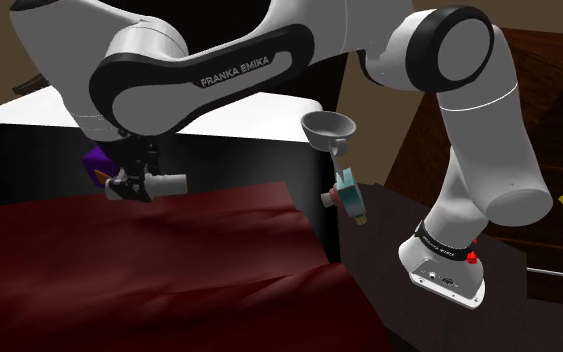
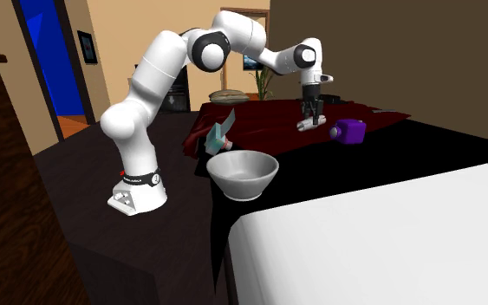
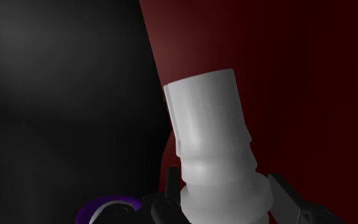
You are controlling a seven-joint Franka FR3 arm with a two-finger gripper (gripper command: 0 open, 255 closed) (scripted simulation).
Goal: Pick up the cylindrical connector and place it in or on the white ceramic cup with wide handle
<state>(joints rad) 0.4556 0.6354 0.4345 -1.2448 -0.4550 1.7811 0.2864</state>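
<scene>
Dark-red cloth surface (image 1: 189, 270): jaws clenched on white connector (image 3: 212, 140); carry level, release centred over grey-white cup (image 2: 244, 180).

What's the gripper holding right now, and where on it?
The gripper clasps the white cylindrical connector by its wider, flanged end.

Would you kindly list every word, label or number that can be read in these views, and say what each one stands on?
"FRANKA EMIKA": in white letters on the dark side panel of the arm, shoulder view.
Small white lettering on the black band around the arm's base: too small to read.
The white connector carries no writing that I can see.
</scene>
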